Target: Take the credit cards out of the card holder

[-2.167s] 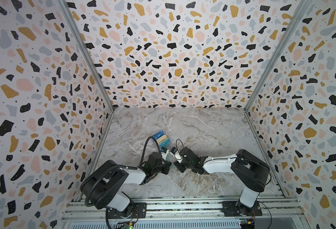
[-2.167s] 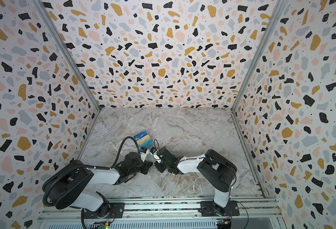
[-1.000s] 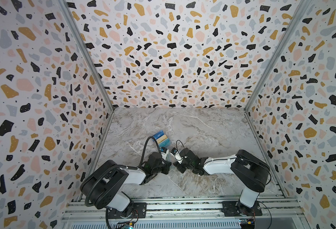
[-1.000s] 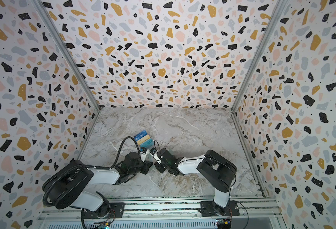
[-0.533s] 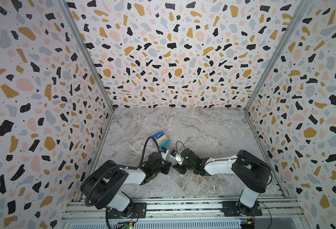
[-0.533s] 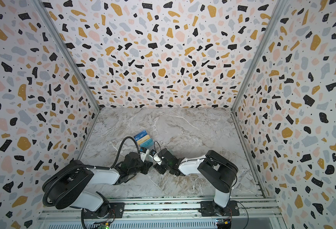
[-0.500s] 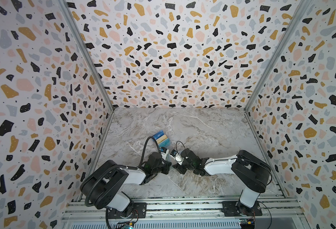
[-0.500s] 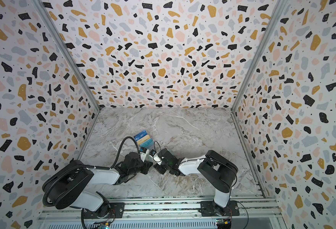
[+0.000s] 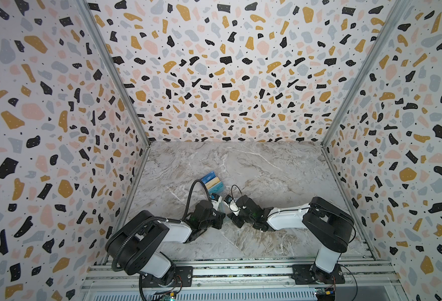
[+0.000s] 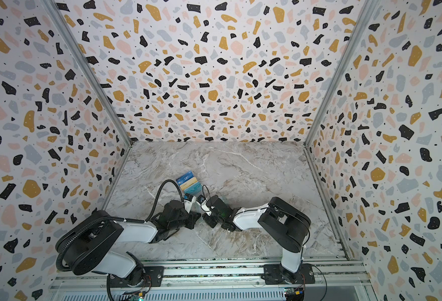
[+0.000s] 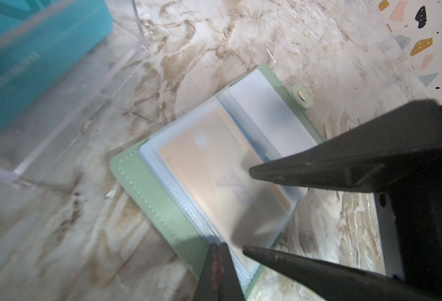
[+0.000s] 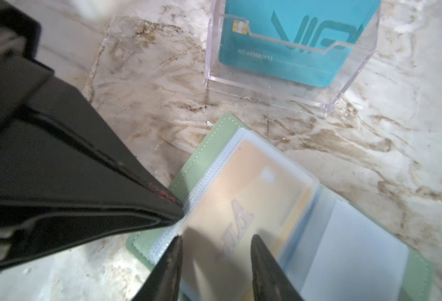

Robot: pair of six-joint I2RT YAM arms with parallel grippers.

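1. My left pincer (image 11: 218, 250) is shut and empty. Its tip seems to pin the edge of the sleeves of the card holder (image 11: 147, 187). If the tip slips off, the holder will drag with any pull.
2. My right pincer (image 12: 216, 238) is half open and grips nothing. Its fingers straddle the tan-gold card (image 12: 253, 187), which sits inside a clear sleeve. Closing here may pinch sleeve and card together and lift everything.
3. The holder lies open, low centre in both top views. The clear stand (image 9: 213, 182), just above it, holds the teal VIP card (image 12: 293, 52). A jerked pull could knock it.
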